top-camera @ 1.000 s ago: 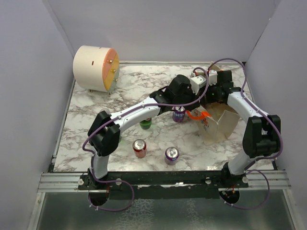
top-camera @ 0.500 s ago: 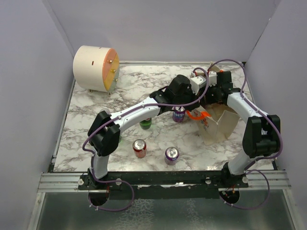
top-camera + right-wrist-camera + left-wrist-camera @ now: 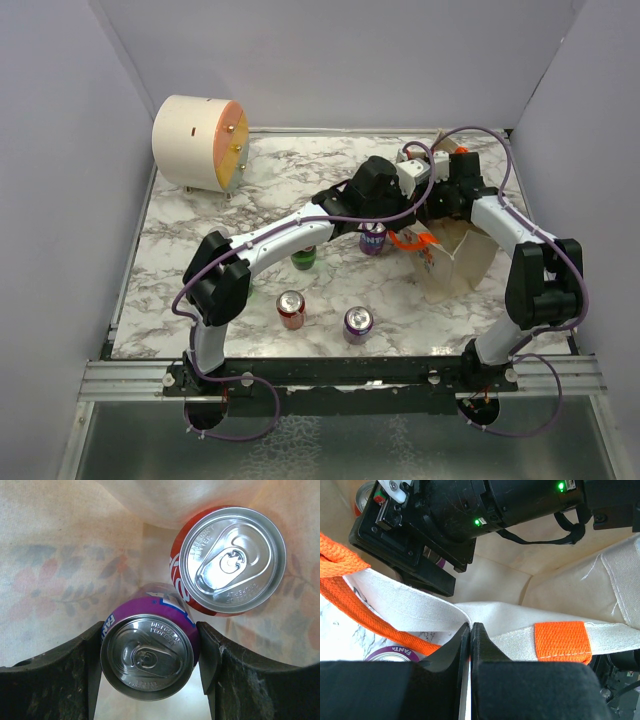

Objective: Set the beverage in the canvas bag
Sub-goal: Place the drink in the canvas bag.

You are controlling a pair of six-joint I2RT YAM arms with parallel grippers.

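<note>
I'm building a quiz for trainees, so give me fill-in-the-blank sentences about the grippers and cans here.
The left gripper pinches the rim of the canvas bag, whose handles are ____.
The right gripper holds the purple can inside the ____.
Beside it stands a second can, coloured ____.
Missing: orange; bag; red.

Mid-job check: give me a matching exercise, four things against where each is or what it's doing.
1 left gripper
2 right gripper
3 green can
4 red can in the right wrist view

A standing on the marble table
B inside the canvas bag, ungripped
C shut on the bag's rim
D closed around a purple Fanta can

Pairs: 1-C, 2-D, 3-A, 4-B
</note>
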